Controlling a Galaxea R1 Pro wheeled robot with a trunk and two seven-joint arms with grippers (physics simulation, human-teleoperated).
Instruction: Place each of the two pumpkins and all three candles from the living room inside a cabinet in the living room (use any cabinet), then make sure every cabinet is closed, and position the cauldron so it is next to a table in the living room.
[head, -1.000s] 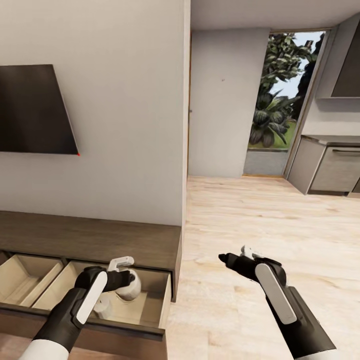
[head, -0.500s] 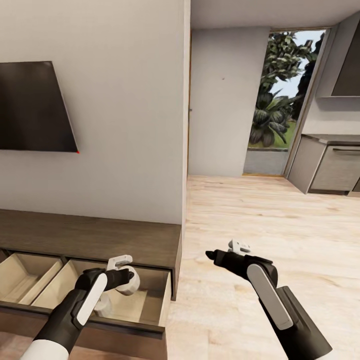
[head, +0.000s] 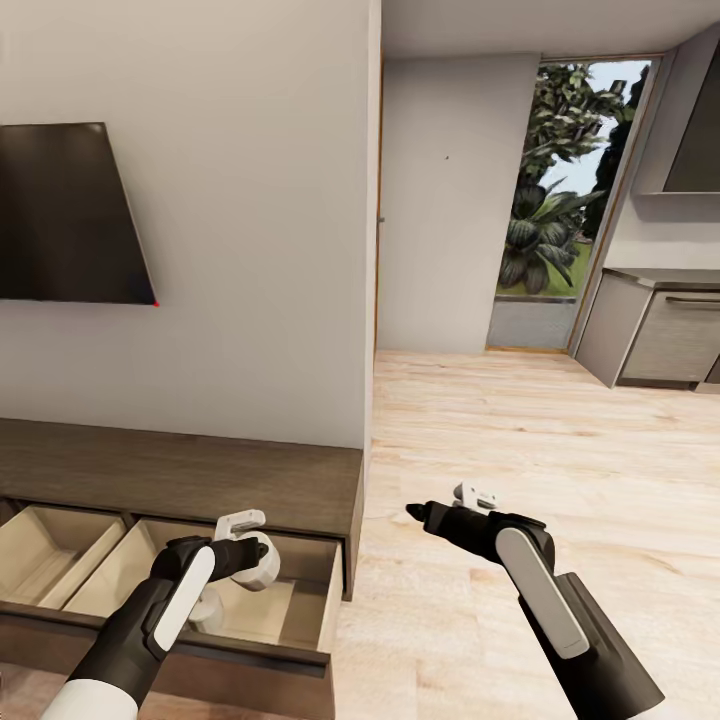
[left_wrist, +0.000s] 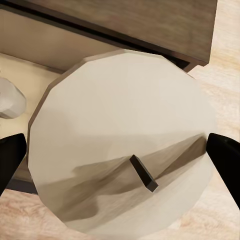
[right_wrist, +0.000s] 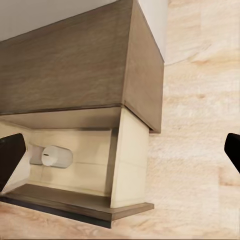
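Left gripper (head: 252, 560): clamped on a candle (left_wrist: 122, 145), held over the open right-hand drawer (head: 318, 600) of the cabinet (head: 180, 475). Right gripper (head: 440, 508): fingers spread, empty, hanging over bare floor (head: 520, 420) beside the cabinet's end. Risk (a judgement): let go too near the drawer's front edge, the candle could tip out onto the floor, or strike the one already standing inside. Left wrist view: candle's flat end and dark wick, close up. Right wrist view: a second candle (right_wrist: 56, 156) standing upright in the drawer, a detail the head view half hides behind the arm.
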